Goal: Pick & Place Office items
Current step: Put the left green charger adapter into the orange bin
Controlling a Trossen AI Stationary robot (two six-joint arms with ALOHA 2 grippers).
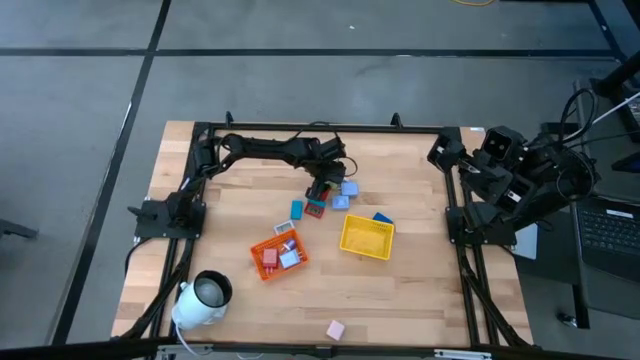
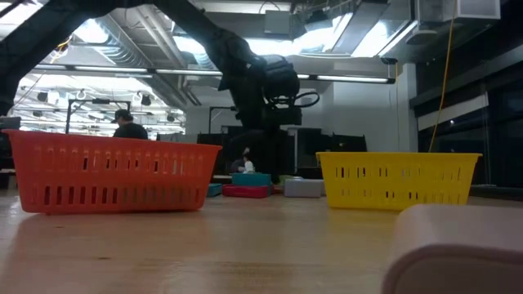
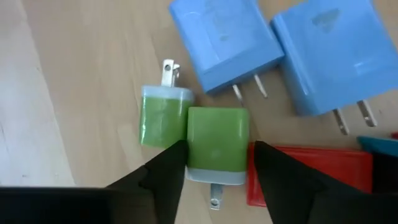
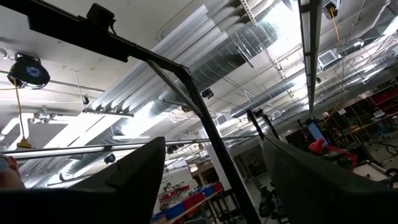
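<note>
My left gripper hangs over the cluster of office items in the middle of the table, closing on a green plug block. A second green plug block lies right beside it. Two blue plug blocks and a red piece lie flat on the wood close by. A teal piece and a blue piece lie farther out, and a pink piece sits alone near the near edge. My right gripper is open, parked off the table's right edge and pointing up at the ceiling. My left gripper comes from above, pointing down, with one finger on each long side of the green plug block's body. The block is between the two fingers. It lies flat on the table, its prong end toward the wrist.
The orange tray holds a few small pieces and sits near of the cluster. The yellow tray stands to its right. A white cylinder lies at the near left corner. Bare wood stretches along the near and right sides.
</note>
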